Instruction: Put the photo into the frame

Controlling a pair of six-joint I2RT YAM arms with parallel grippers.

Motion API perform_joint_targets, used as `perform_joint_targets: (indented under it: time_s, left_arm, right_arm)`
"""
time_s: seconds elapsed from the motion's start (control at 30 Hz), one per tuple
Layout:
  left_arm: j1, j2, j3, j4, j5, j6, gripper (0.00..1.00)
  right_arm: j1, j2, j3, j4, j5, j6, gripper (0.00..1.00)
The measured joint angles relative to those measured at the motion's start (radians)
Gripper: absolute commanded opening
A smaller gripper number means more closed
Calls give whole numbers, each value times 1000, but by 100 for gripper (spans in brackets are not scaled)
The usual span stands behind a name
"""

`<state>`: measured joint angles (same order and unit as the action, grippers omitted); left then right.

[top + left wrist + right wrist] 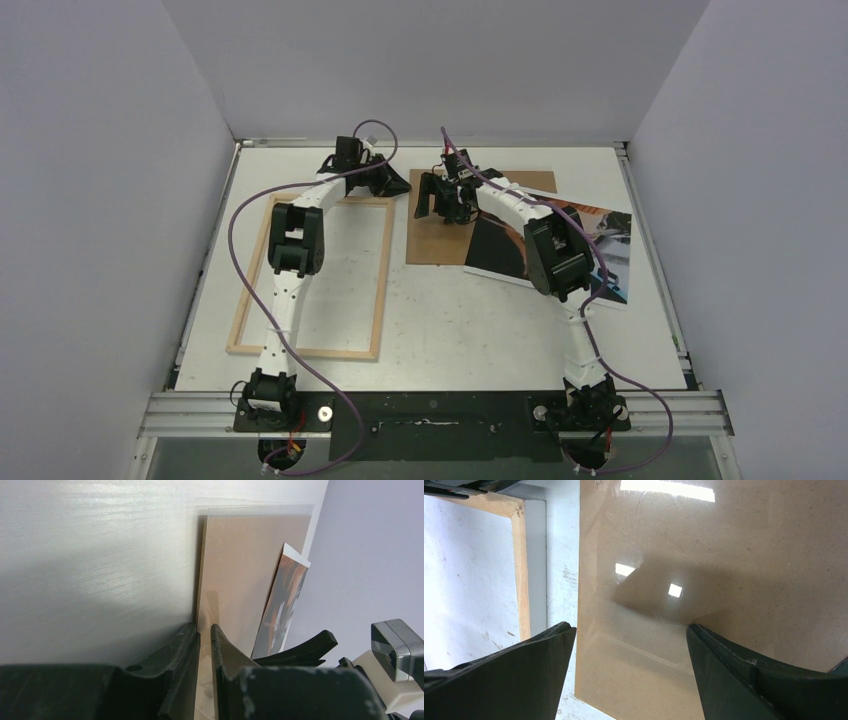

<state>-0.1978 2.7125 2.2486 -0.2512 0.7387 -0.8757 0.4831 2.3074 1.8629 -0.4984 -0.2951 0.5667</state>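
The photo point(606, 250), a dark print with orange and blue tones, lies flat at the right, partly under my right arm; it also shows in the left wrist view point(282, 600). The frame point(383, 270) lies pale-wood back up at the left; its corner shows in the right wrist view point(519, 570). My left gripper point(397, 185) is shut point(205, 627) on the edge of the clear sheet point(250, 511), which lies over the brown backing board point(432, 240). My right gripper point(437, 205) is open point(629, 627) and empty, just over the sheet point(649, 555) and board.
The backing board point(240, 570) lies between the frame and the photo, partly under the photo's left edge. Grey walls enclose the table on three sides. Purple cables loop off both arms. A metal rail point(440, 408) runs along the near edge.
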Motion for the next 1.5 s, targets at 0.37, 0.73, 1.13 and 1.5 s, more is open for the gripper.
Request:
perform_joint_targets:
  time_s: [0.37,0.73,1.13,1.5]
  left_arm:
    - [-2,-32,-62,50,-16,8,14]
    - [-6,-55,-100,84,-30,23,14]
    - [-13,-78,-118,124,-31,23,14]
    - [-13,-78,-118,161,6,-47,23]
  right_arm:
    - [0,0,0,0,-2,1,84]
    - [-5,1,0,0,-10,6,84]
    - [-7,3,0,2,-16,6,84]
    - [-13,6,0,4,-37,3,84]
